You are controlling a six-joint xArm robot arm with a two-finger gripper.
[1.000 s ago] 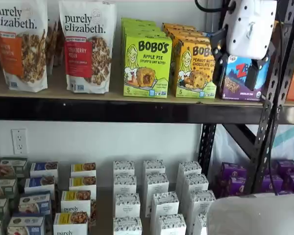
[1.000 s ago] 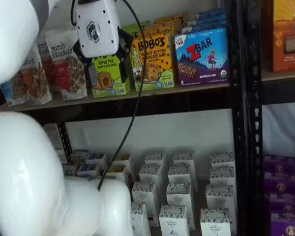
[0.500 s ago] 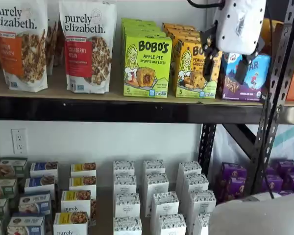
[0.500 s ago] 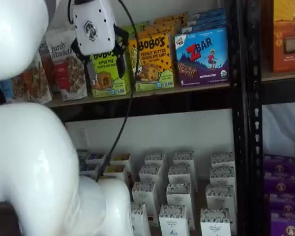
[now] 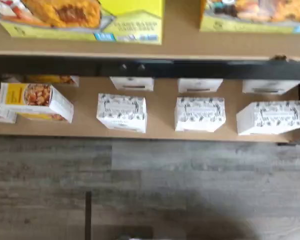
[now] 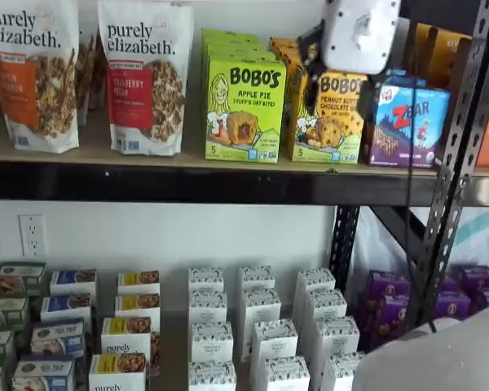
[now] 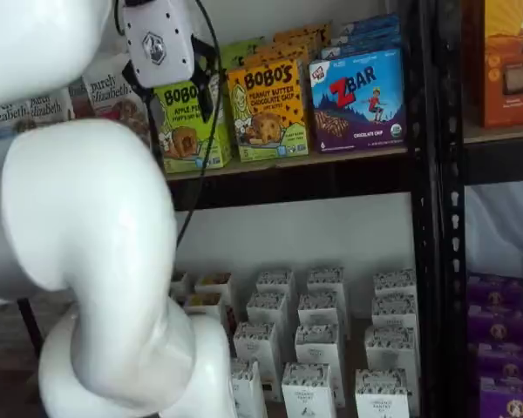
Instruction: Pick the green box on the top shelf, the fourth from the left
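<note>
Lime-green box (image 6: pixel 244 99) with black lettering, orange-yellow Bobo's box (image 6: pixel 328 118) beside it — purple-blue Zbar box (image 6: pixel 406 124), tan top shelf (image 6: pixel 187 155) — black rail, white gripper (image 7: pixel 176 91) with black fingers.

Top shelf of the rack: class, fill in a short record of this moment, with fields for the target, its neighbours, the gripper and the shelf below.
target: the green box, Bobo's Apple Pie, upright at the front of its row on the top shelf
left neighbour: Purely Elizabeth granola bag
right neighbour: orange-yellow Bobo's peanut butter box
further right: blue Zbar box
gripper: gripper in front of the green box, fingers apart, holding nothing
lower shelf: small white cartons in rows
</note>
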